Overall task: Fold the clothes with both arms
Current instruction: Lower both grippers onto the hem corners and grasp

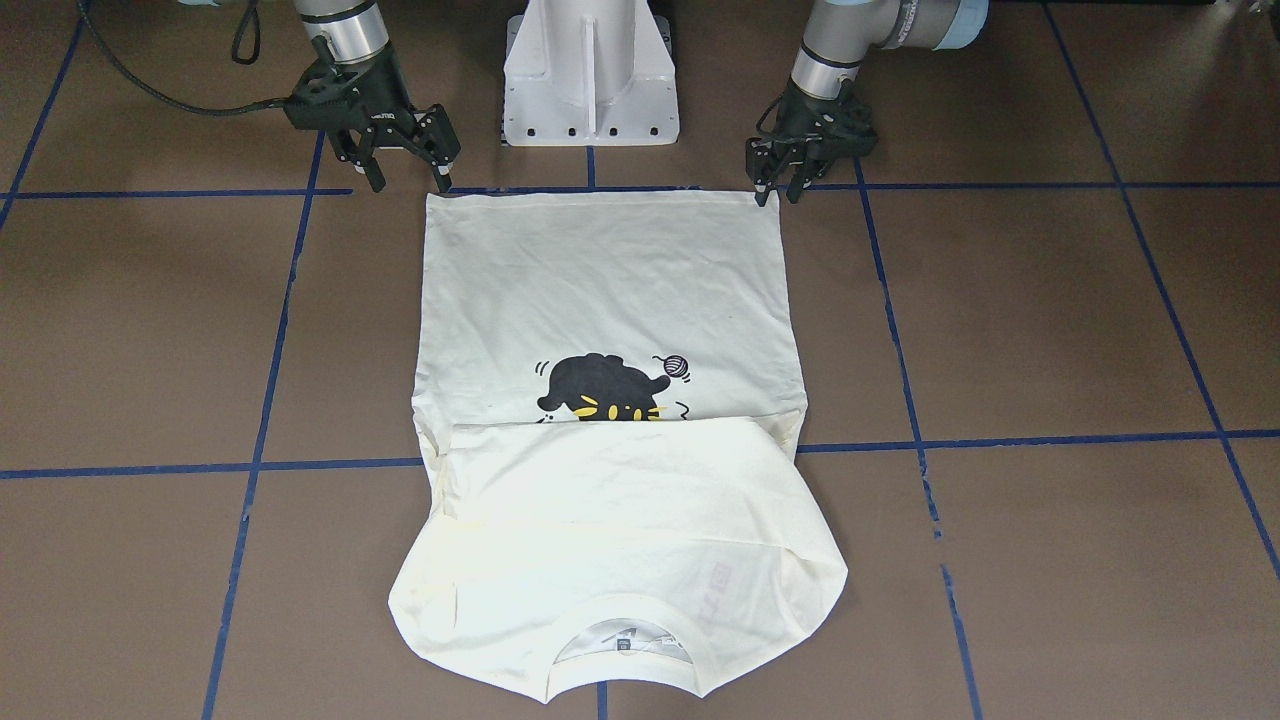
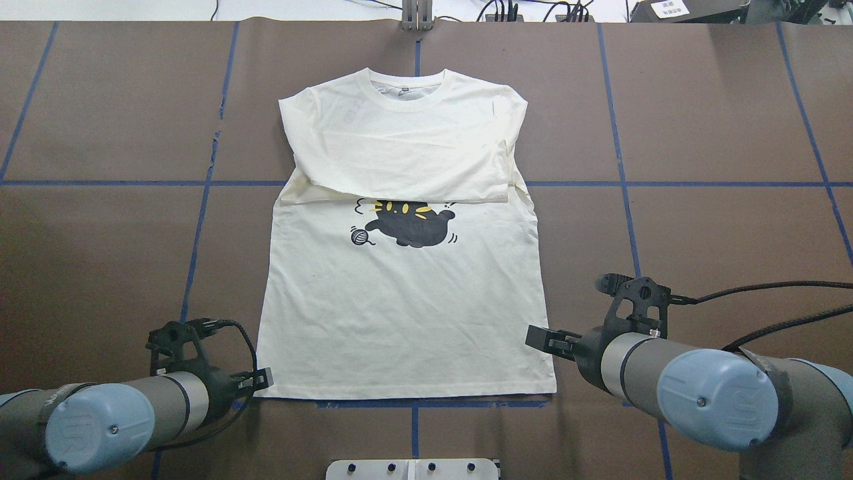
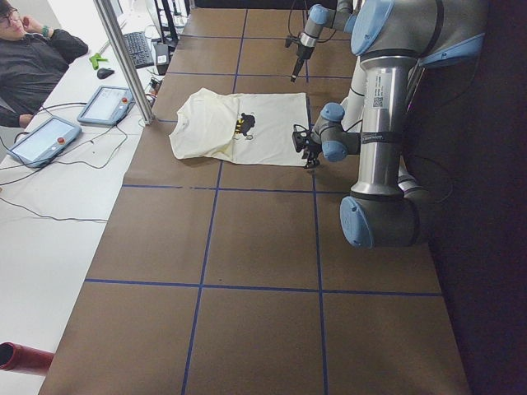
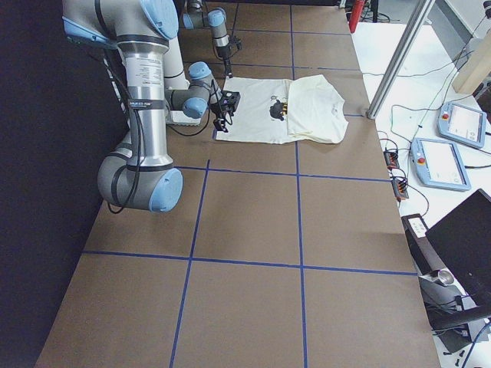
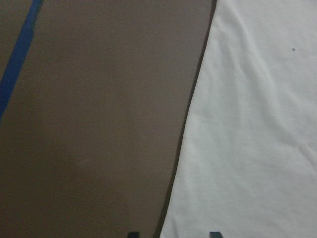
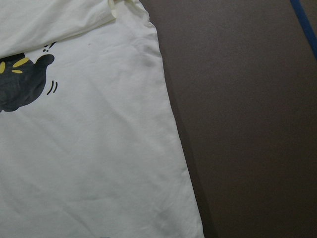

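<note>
The cream shirt (image 1: 600, 280) lies flat on the brown table, its cat print (image 2: 413, 227) facing up. The collar end (image 1: 620, 530) is folded over toward the print, half covering the cat. My left gripper (image 1: 778, 192) is low at one hem corner. Its fingertips (image 5: 132, 234) stand apart, open, with the shirt's side edge (image 5: 188, 148) running between them. At the other hem corner, my right gripper (image 1: 408, 180) hangs above the table, wide open and holding nothing. In the right wrist view the shirt's side edge (image 6: 171, 124) shows, but no fingers.
The white pedestal base (image 1: 590, 80) stands just behind the hem, between the arms. Blue tape lines (image 1: 260, 465) cross the table. A black cable (image 2: 766, 290) trails from the right wrist. A person (image 3: 33, 58) sits at a side desk with teach pendants (image 3: 103, 103).
</note>
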You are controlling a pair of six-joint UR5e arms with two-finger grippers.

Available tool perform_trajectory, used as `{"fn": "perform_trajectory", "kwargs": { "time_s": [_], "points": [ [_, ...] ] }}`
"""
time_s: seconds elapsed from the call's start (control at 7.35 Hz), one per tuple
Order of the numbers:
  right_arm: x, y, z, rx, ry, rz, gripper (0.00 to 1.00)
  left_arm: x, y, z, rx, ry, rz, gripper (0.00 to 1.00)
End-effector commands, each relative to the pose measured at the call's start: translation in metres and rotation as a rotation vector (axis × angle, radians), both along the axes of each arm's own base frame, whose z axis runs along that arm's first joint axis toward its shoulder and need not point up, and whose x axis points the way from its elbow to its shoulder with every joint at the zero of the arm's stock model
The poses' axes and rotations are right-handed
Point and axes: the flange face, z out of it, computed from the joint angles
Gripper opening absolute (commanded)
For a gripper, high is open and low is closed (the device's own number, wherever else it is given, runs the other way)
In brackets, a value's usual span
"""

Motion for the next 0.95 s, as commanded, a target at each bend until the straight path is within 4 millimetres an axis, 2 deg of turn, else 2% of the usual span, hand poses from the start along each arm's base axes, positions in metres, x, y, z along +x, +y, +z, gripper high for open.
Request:
{"fn": "perform_trajectory", "kwargs": {
  "time_s": [0.0, 0.54, 0.68, 0.82],
  "points": [
    [0.0002, 0.0, 0.0006, 0.0, 0.002, 0.0, 0.96, 0.0021, 0.0036, -0.0003, 0.0, 0.001, 0.007, 0.44],
    [0.0004, 0.0001, 0.0013, 0.0, 0.003, 0.0, 0.96, 0.0053, 0.0093, -0.0003, 0.0, 0.001, 0.02, 0.42],
    [0.0004, 0.0001, 0.0013, -0.001, 0.003, 0.001, 0.96, 0.0057, 0.0092, -0.001, -0.001, 0.002, 0.019, 0.27],
    [0.0004, 0.0001, 0.0013, -0.001, 0.003, 0.001, 0.96, 0.006, 0.0092, -0.0018, 0.0, 0.004, 0.02, 0.01]
  ]
}}
